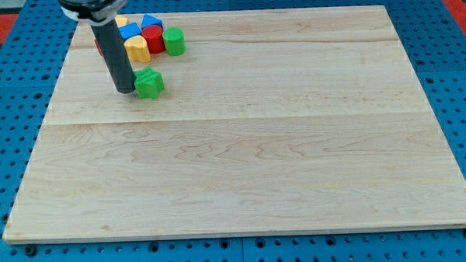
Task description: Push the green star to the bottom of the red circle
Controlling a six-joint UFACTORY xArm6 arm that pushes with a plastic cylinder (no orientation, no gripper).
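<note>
Green star touches my tip, which grips nothing, near board top-left edge.

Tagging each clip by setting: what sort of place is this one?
Likely a robotics lab bench, not a home or shop: a wooden board lies on a blue perforated mounting table, with small coloured blocks clustered at the view's top left, and my tip just left of the green star.

Bright, even light falls on the pale wooden board, with no glare and the grain plainly readable. Only a faint, soft shadow sits around the green star and my tip. Focus is sharp across the board, its edges straight.
</note>
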